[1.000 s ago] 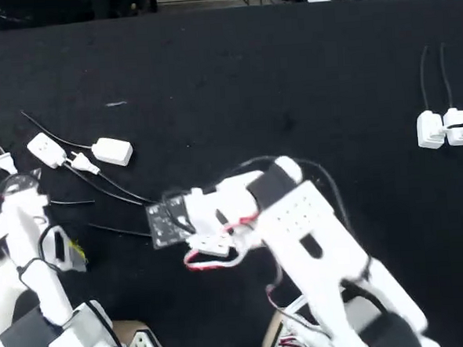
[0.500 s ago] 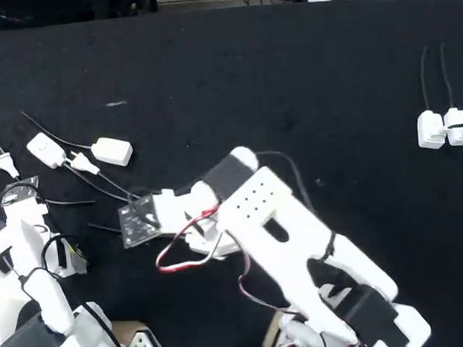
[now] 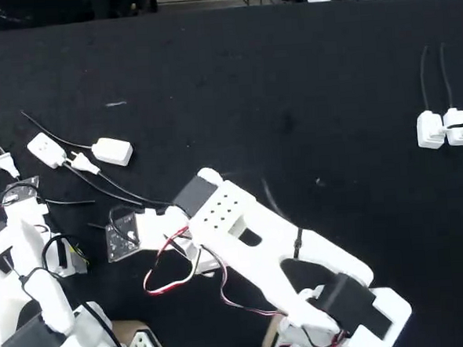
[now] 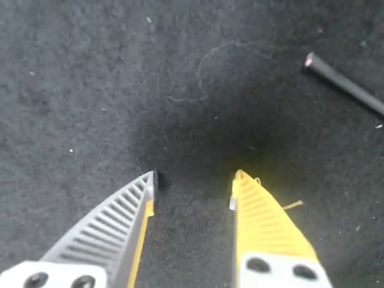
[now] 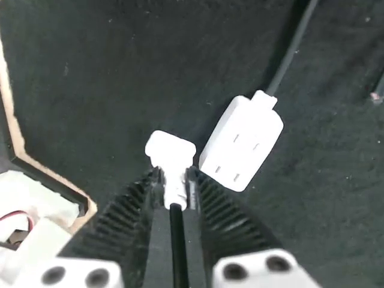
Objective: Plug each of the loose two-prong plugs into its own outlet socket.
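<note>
My right gripper [image 5: 174,175] is shut on a small white two-prong plug [image 5: 171,157] whose black cord runs back between the fingers. Just beside that plug lies a white outlet socket block [image 5: 241,144], slots facing up and its cord leading away; plug and block sit very close, apart or just touching. My left gripper [image 4: 193,177] hangs open over bare black cloth with nothing between its fingers. At the table's left lie a loose plug [image 3: 3,161], a socket block [image 3: 45,149], another plug [image 3: 81,161] and a second socket block [image 3: 112,152].
The right arm [image 3: 243,236] stretches across the front of the table toward the left arm [image 3: 23,233]. Black cords [image 3: 115,192] trail between them. Two white blocks [image 3: 445,126] with cords sit at the far right. The table's front edge [image 5: 18,156] is near.
The right arm has swung leftward across the table, its wrist now close to the left arm. The left arm shifted slightly toward the front, then held still.
</note>
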Controlling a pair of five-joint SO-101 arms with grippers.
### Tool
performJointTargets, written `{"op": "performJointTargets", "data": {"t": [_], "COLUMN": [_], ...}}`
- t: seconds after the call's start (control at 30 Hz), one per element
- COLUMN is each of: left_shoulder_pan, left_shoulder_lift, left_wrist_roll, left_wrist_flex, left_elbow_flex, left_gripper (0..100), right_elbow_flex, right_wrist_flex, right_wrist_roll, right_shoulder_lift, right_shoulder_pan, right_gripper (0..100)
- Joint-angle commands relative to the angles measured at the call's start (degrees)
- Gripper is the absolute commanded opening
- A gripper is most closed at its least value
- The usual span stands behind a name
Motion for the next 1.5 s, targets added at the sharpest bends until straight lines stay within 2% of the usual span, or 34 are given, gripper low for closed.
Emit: {"op": "performJointTargets", "data": {"t": [0.0,0.17,0.27,0.47,0.7,0.9,1.33,1.47], "left_shoulder_pan": [0.75,0.75,0.75,0.75,0.75,0.75,0.75,0.75], "left_shoulder_lift": [0.70,0.70,0.70,0.70,0.70,0.70,0.70,0.70], "left_wrist_roll": [0.70,0.70,0.70,0.70,0.70,0.70,0.70,0.70], "left_wrist_flex": [-1.67,-1.67,-1.67,-1.67,-1.67,-1.67,-1.67,-1.67], "left_elbow_flex": [1.63,1.63,1.63,1.63,1.63,1.71,1.71,1.71], "left_gripper": [21,21,21,21,21,21,21,21], "right_elbow_flex": [-0.48,-0.48,-0.48,-0.57,-0.66,-3.21,-6.90,-6.90], "right_wrist_flex": [-1.58,-2.11,-2.11,-2.29,-3.16,3.60,1.32,-1.32], "right_wrist_roll": [0.26,4.75,6.51,7.65,12.92,16.44,41.76,45.45], "right_shoulder_lift": [0.22,0.48,0.40,0.48,0.04,-1.80,-5.05,-5.05], "right_shoulder_pan": [2.99,10.55,12.75,13.36,16.26,14.59,14.59,14.77], "right_gripper": [1.1,1.1,1.1,1.1,1.1,1.1,1.1,1.1]}}
